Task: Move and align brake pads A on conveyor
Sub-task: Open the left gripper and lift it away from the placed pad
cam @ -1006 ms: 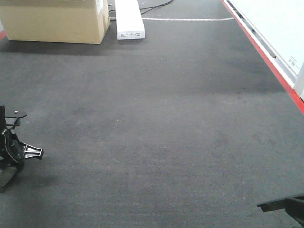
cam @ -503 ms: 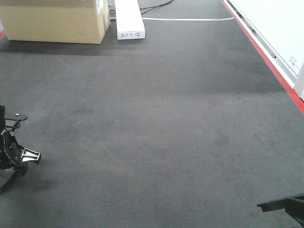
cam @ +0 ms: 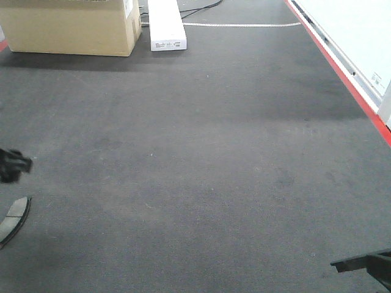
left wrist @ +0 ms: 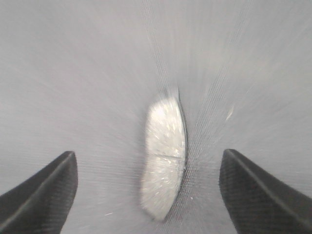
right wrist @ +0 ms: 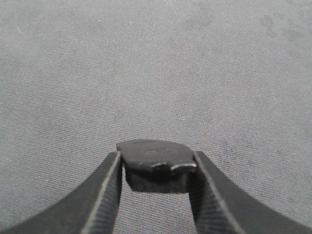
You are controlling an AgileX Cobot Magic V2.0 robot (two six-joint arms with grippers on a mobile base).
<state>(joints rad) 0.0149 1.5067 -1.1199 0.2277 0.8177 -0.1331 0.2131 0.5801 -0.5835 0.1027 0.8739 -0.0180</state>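
Left gripper [left wrist: 147, 155]: fingers spread wide, gripping nothing. One brake pad, the laid pad [left wrist: 165, 161], lies flat on the conveyor [cam: 201, 159] between them and touches neither. Its groove shows across the middle. The wrist view is streaked, so finer detail is lost. Seen from the front, this pad sits at the belt's near left edge.

Right gripper [right wrist: 156, 163]: clenched on a second pad, the held pad [right wrist: 155, 155], which is clear of bare belt at the near right.

Cardboard box [cam: 70, 27] and white box [cam: 166, 24] stand at the far end. No other pads are in sight.

Step, as I judge it: one pad is placed and released, the next is waiting. The next move calls for carrying the held pad left, turning it to match the laid pad's long axis, and lowering it flat just beside that pad before the fingers open.
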